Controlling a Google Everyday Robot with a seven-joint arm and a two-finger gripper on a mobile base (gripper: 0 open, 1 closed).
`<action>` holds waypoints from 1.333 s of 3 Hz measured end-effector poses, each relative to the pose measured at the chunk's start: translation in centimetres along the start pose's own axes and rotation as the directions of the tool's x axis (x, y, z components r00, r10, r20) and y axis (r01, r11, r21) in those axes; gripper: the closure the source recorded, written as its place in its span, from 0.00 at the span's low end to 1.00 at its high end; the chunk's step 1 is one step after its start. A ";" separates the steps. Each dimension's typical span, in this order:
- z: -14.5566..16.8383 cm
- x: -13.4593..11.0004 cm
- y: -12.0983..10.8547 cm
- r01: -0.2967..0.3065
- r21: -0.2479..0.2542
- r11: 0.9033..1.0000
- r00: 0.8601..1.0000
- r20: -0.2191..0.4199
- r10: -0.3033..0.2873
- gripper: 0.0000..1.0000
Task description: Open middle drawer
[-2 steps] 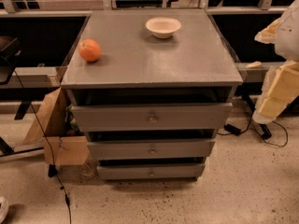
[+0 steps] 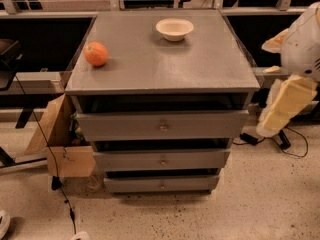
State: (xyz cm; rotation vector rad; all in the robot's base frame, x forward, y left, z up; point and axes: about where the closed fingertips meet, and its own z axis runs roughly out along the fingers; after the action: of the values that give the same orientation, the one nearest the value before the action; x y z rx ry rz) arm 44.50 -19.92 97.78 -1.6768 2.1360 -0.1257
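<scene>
Spotted the middle drawer (image 2: 195, 160) at 6 o'clock from frame centre (small knob (image 2: 163, 160) midway across its front). Saw the gripper (image 2: 281, 111) at 3 o'clock, apart from the cabinet (image 2: 160, 66); could not tell whether spread or pressed together.

A pale speckled floor (image 2: 260, 204) was seen under warm, dim light; a grey cabinet was set in the middle of it, its flat counter (image 2: 160, 66) lit evenly; a brown cardboard box (image 2: 70, 159) was leaned against the cabinet's left side; a thin black cable (image 2: 65, 200) was trailed past the box and over the floor; a light metal rail (image 2: 50, 14) was run along the back, with dark space beneath it; more black cables (image 2: 295, 149) were laid at the right; the gripper (image 2: 280, 109) was held by the right edge, apart from the cabinet.
</scene>
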 end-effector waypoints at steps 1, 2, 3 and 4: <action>5.1 -1.1 3.4 -0.010 -0.041 0.999 0.992 0.124 0.015 0.00; 14.6 -2.4 7.7 -0.007 -0.149 0.989 0.976 0.215 0.039 0.00; 25.6 -2.1 11.7 -0.034 -0.256 0.966 0.971 0.222 0.093 0.00; 27.5 -2.5 10.5 -0.077 -0.227 0.971 0.963 0.234 0.131 0.00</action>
State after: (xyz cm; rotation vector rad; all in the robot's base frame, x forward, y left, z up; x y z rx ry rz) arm 45.78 -9.69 70.10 -1.5929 2.1001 0.3422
